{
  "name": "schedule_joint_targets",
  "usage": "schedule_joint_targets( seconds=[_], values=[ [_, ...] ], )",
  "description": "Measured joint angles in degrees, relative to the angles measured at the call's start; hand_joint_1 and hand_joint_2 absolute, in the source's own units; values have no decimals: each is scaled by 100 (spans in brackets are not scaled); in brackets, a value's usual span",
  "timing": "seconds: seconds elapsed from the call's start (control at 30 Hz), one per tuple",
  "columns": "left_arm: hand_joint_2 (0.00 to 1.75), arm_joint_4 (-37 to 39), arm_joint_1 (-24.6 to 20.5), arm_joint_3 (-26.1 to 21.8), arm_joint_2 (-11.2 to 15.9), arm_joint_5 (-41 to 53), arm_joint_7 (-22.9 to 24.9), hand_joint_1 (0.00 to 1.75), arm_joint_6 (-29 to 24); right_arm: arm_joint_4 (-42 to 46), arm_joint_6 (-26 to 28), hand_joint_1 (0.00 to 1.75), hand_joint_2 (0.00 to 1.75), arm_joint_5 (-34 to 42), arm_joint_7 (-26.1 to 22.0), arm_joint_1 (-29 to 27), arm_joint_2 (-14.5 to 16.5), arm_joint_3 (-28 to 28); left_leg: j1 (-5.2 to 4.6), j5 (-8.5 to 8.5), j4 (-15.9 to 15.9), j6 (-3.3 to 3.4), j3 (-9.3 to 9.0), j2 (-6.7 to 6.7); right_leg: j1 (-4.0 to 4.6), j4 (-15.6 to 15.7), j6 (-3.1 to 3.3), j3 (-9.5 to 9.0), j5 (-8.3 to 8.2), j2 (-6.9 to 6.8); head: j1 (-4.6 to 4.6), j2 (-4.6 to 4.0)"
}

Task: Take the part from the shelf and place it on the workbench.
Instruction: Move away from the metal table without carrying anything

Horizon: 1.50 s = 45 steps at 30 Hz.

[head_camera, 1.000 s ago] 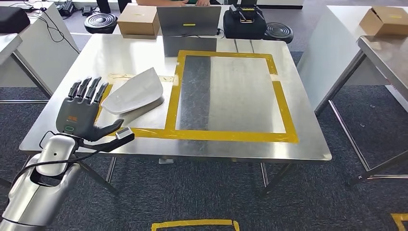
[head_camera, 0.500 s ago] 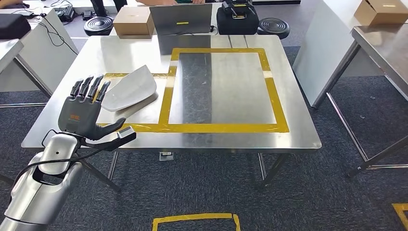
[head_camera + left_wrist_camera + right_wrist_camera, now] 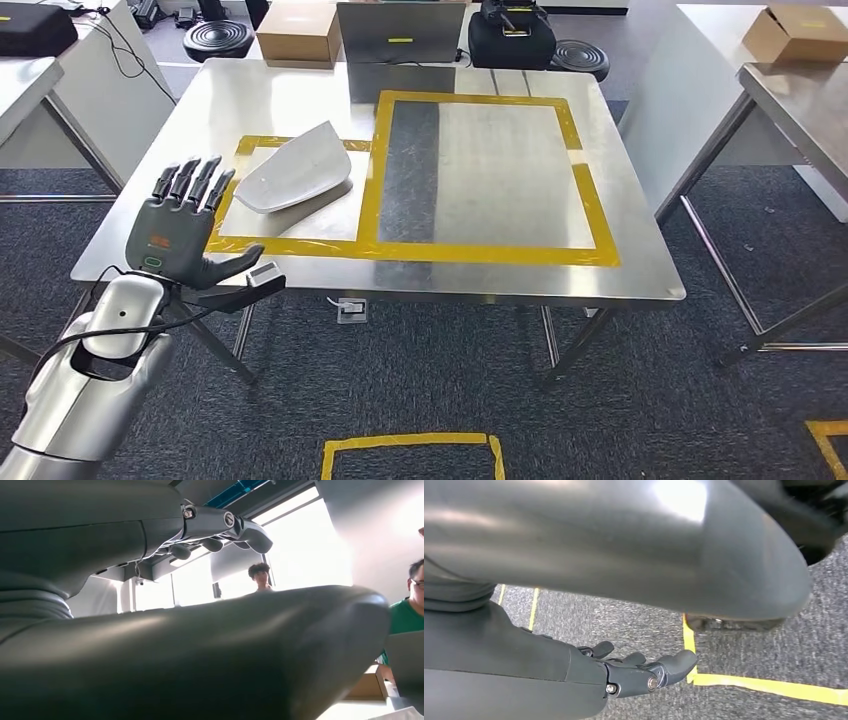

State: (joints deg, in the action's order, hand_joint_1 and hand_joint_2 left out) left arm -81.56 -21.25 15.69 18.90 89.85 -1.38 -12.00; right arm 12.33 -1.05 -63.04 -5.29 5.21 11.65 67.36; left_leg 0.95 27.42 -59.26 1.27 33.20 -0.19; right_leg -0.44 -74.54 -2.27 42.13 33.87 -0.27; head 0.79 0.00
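Observation:
The white curved part (image 3: 293,179) lies on the steel workbench (image 3: 300,100), inside the smaller yellow-taped square at the bench's left side. My left hand (image 3: 180,228) is raised at the bench's near left corner, palm flat, fingers spread and pointing toward the part, holding nothing; a short gap separates its fingertips from the part. In the left wrist view the left hand (image 3: 210,535) has straight fingers and a thick thumb across the frame. My right hand (image 3: 639,672) hangs over grey carpet, fingers loosely apart, nothing in it.
A larger yellow-taped rectangle (image 3: 590,200) covers the bench's middle and right. A cardboard box (image 3: 297,30), a grey laptop (image 3: 400,30) and a black bag (image 3: 511,40) stand at the far edge. Other tables flank both sides. People (image 3: 407,615) sit beyond the bench.
The whole view has shifted, so the camera moved. My left hand stays raised and empty beside the part, which still lies in the small taped square.

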Motion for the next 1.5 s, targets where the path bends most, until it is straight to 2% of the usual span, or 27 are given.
schedule_joint_targets(
  seconds=[0.03,0.07,0.17,0.2,0.27,0.33,0.4,0.47,0.5,0.53,0.57,0.63,0.7,0.83,0.9,0.97,1.0,1.03,1.07,1.1,1.17,1.2,1.23,1.33,1.37,1.4,1.5],
  values=[
    [0,15,0,0,-4,0,-2,0,0,0,0,0,0,0,0,-1,0,0,-8,-22,-1,0,28,0,3,-94,12,5,12,2,-2,0],
    [0,25,0,0,-7,0,-3,0,0,0,0,0,0,0,0,0,0,0,-17,-41,-1,-4,47,-2,8,51,36,-111,-80,4,-4,0],
    [0,36,-15,-1,-10,0,-4,0,0,1,-2,0,0,-3,-3,11,-7,-1,-34,-84,-2,-39,69,-7,64,1246,174,-829,-496,25,-7,0],
    [0,40,-22,-1,-12,0,-7,0,-1,2,-4,0,0,-3,-6,16,-11,-1,-35,-99,-1,-64,76,-8,90,1504,211,-969,-558,27,-10,0],
    [0,50,-27,-1,-17,0,-29,0,-5,2,-9,0,0,3,-14,17,-15,-1,-29,-139,16,-133,88,-7,124,1619,253,-1005,-601,18,-17,0],
    [0,55,-31,-1,-19,0,-58,0,-11,2,-3,0,0,16,-26,13,-14,0,-27,-129,-1,-199,118,-4,98,1674,309,-985,-677,8,-19,0],
    [0,74,-60,-2,-18,0,-72,0,-13,3,5,0,0,23,-33,14,-11,1,-30,138,-336,-248,267,-4,57,1741,368,-948,-768,-9,3,0],
    [0,108,-83,0,-21,0,-80,0,-3,3,9,0,0,24,-30,14,-10,2,-18,578,-1050,-290,540,-4,55,1743,395,-873,-823,-18,26,0],
    [0,127,-87,1,-23,0,-83,0,4,2,9,0,0,24,-29,11,-9,2,-12,725,-1365,-310,642,-4,54,1731,393,-829,-847,-20,30,0],
    [0,143,-87,2,-25,0,-87,0,10,2,9,0,0,24,-28,8,-9,2,-5,769,-1506,-327,657,-2,51,1715,386,-783,-870,-21,32,0],
    [0,155,-88,2,-26,0,-89,0,13,2,9,0,0,24,-28,7,-9,2,5,709,-1426,-341,562,0,44,1692,373,-739,-890,-21,34,0],
    [0,166,-106,2,-26,0,-95,0,13,2,9,0,0,25,-30,9,-8,2,35,442,-720,-367,111,14,29,1621,334,-656,-918,-21,39,0],
    [0,178,-141,5,-31,0,-110,0,13,3,9,0,0,31,-32,14,-9,2,33,293,-131,-328,-206,10,38,1543,274,-585,-937,-19,46,0],
    [0,228,-197,20,-54,0,-169,0,-3,4,8,0,0,92,-45,3,-11,2,4,184,-30,-128,-183,-6,33,1536,122,-527,-1008,-10,37,0],
    [0,257,-248,28,-77,0,-177,0,-8,4,4,0,0,112,-49,2,-10,3,22,100,-17,-49,-120,6,15,1253,53,-397,-762,3,18,0],
    [0,285,-281,31,-100,0,-178,0,-8,4,1,0,0,118,-49,2,-9,4,23,21,-21,-16,-19,11,6,530,4,-116,-281,9,-5,0],
    [0,302,-286,33,-111,0,-179,0,-8,4,0,0,0,119,-48,1,-9,4,19,-20,-24,-13,38,11,3,163,-7,10,-92,9,-9,0],
    [0,319,-287,37,-120,0,-180,0,-8,4,0,0,0,120,-48,0,-9,4,15,-59,-28,-14,93,12,3,-51,-6,54,-1,10,-11,0],
    [0,333,-287,43,-127,0,-181,0,-8,4,0,0,0,121,-48,-1,-9,4,13,-96,-31,-21,141,11,5,-35,4,-21,-18,11,-14,0],
    [0,343,-291,51,-132,0,-183,0,-7,4,0,0,0,124,-48,-1,-9,5,12,-131,-32,-31,181,10,7,210,25,-218,-121,12,-16,0],
    [0,350,-311,68,-136,0,-185,0,-7,4,0,0,0,132,-46,9,-9,9,8,-193,-31,-66,230,6,28,1040,91,-783,-366,24,-19,0],
    [0,353,-330,77,-137,0,-184,0,-7,4,-1,0,0,136,-46,15,-9,15,6,-222,-29,-94,243,3,45,1361,126,-976,-445,30,-21,0],
    [0,357,-348,85,-140,0,-182,0,-7,4,-1,0,0,140,-46,20,-8,22,7,-250,-25,-129,252,1,67,1542,157,-1074,-481,35,-22,0],
    [0,378,-374,111,-150,0,-170,0,-7,4,1,0,0,165,-56,16,-1,45,20,-323,8,-249,266,3,86,1615,256,-1041,-581,31,-25,0],
    [0,383,-376,120,-151,0,-166,0,-7,4,3,0,0,171,-64,16,4,50,24,-274,-31,-278,292,5,75,1637,299,-1018,-633,24,-21,0],
    [0,386,-378,128,-150,0,-162,0,-7,4,5,0,0,173,-76,17,9,56,25,-131,-183,-301,358,6,61,1660,339,-981,-690,17,-12,0],
    [0,411,-378,158,-150,0,-159,0,-7,4,4,0,0,173,-101,13,23,81,29,581,-1211,-353,713,6,65,1666,396,-796,-839,3,19,0]
  ],
)
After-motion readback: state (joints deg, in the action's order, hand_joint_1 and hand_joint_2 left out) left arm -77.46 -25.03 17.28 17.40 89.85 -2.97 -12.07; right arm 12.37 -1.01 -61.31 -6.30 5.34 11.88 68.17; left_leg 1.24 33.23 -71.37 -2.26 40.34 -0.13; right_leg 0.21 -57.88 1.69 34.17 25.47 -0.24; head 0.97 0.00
